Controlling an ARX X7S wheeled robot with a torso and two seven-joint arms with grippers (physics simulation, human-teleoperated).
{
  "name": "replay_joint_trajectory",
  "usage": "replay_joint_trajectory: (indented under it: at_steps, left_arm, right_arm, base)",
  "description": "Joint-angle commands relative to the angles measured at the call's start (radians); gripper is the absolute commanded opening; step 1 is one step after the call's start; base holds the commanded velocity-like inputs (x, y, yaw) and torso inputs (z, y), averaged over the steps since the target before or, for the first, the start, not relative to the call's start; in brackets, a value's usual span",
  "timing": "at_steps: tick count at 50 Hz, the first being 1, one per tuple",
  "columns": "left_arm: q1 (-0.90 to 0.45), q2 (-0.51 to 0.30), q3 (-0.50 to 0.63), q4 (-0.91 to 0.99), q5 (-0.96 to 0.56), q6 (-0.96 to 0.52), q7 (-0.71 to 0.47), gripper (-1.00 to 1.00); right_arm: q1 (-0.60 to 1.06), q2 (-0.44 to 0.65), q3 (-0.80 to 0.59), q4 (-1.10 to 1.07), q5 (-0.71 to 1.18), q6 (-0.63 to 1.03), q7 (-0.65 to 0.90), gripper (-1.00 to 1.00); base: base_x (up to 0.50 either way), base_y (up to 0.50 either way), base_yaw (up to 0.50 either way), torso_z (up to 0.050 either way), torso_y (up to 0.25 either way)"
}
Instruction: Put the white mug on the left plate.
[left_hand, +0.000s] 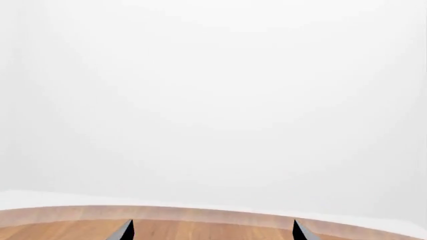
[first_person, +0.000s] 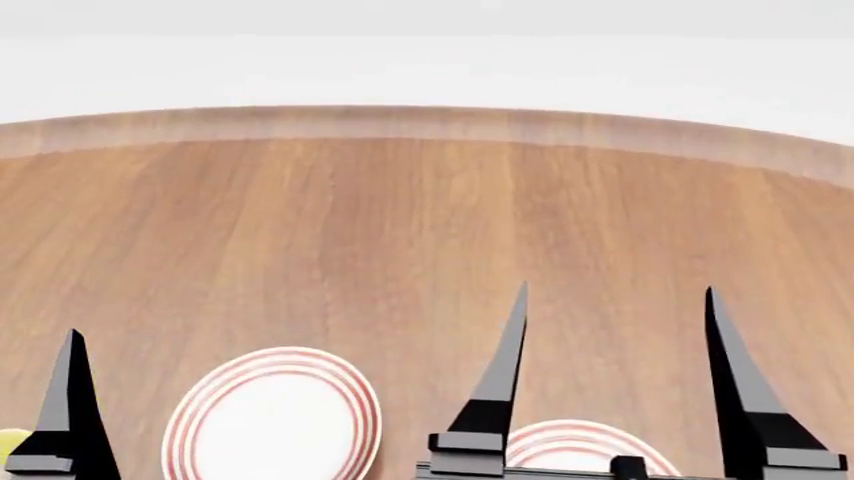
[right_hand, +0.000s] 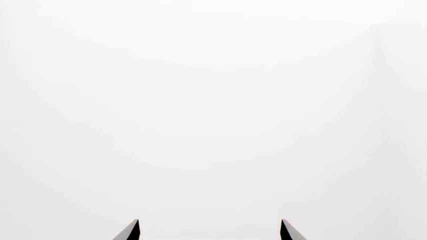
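While both tools, the right tool (first_person: 614, 375) and the left tool (left_hand: 212, 231), hang apart and empty, we see the left plate (first_person: 274, 425) free on the bench (first_person: 400, 220) (the white mug is out of view).

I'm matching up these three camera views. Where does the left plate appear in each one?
Head view: the left plate sits low, left of centre, cut by the bottom edge.
Left wrist view: not in it.
Right wrist view: not in it.
Shared landmark: the wooden table's far edge shows in the head and left wrist views.
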Motion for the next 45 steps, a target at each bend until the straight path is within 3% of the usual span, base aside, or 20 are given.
replay_joint_trajectory:
  at_steps: [1,17,45]
  left_arm:
    - [0.001,0.004,-0.008,-0.025,0.004,0.032,0.012,1.00]
    - [-0.003,-0.017,-0.001,-0.010,-0.016,0.024,-0.014,1.00]
    - [-0.001,-0.044,0.017,-0.013,-0.030,0.042,-0.041,1.00]
  right_arm:
    - [-0.010,-0.013,0.027,0.007,0.002,-0.031,-0.010,1.00]
    - [0.013,0.017,-0.025,0.007,-0.037,0.032,-0.008,1.00]
    - [0.025,0.045,-0.049,-0.009,-0.032,0.061,0.017,1.00]
  base:
    - [0.00,0.00,0.00,0.000,0.000]
    - [0.00,0.01,0.00,0.000,0.000]
    - [0.00,0.49,0.00,0.000,0.000]
